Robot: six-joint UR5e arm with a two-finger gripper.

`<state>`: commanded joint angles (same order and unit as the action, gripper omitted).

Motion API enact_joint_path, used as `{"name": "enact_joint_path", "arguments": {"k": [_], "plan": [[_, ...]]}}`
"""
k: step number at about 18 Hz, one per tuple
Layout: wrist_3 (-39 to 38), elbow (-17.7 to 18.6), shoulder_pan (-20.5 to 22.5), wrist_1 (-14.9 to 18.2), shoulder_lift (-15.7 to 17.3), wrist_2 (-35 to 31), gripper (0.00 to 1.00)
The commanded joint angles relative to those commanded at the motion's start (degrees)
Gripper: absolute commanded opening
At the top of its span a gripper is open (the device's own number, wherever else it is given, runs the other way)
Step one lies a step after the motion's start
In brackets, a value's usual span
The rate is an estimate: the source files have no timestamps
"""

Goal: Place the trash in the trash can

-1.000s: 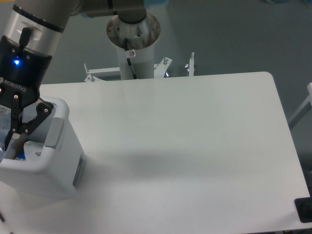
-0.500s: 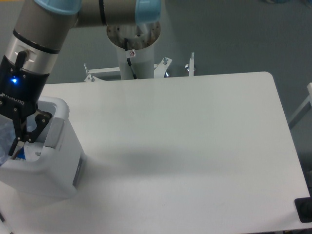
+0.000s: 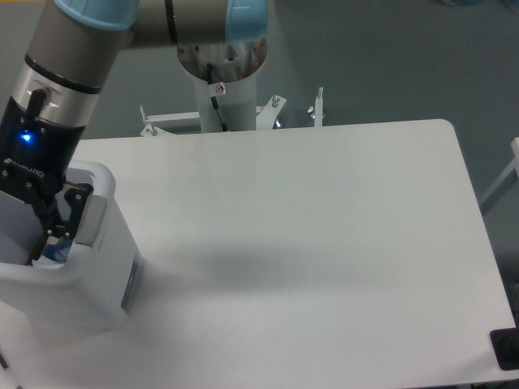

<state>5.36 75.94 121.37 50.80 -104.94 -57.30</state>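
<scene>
The trash can (image 3: pixel 97 279), a boxy white bin with a thick rim and a grey side panel, stands at the table's left edge. My gripper (image 3: pixel 52 235) reaches down into its opening, with the fingers spread open and nothing visible between them. Just below the tips, a small blue and clear bit of the trash (image 3: pixel 51 254) shows inside the can, probably the bottle's cap end. The rest of the trash is hidden by the can's wall and my arm.
The white table (image 3: pixel 308 243) stretches to the right of the can. The arm's base column (image 3: pixel 223 73) stands behind the table's far edge. A dark object (image 3: pixel 507 348) sits at the front right corner.
The fingers were closer together over the can and have spread open. The gripper has shifted slightly right and lower into the opening. The crinkled plastic seen at the left no longer shows.
</scene>
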Motion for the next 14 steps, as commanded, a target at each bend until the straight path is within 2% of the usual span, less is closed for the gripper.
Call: {"name": "enact_joint_path", "arguments": {"k": [4,9,14], "plan": [[0.0,0.52,4.74,0.09,0.0,-0.09,1.0],[0.87,5.0,11.95,0.0,-0.26,-0.53,1.0],[10.44,9.58,19.25,0.09,-0.53,-0.79,1.0]]}}
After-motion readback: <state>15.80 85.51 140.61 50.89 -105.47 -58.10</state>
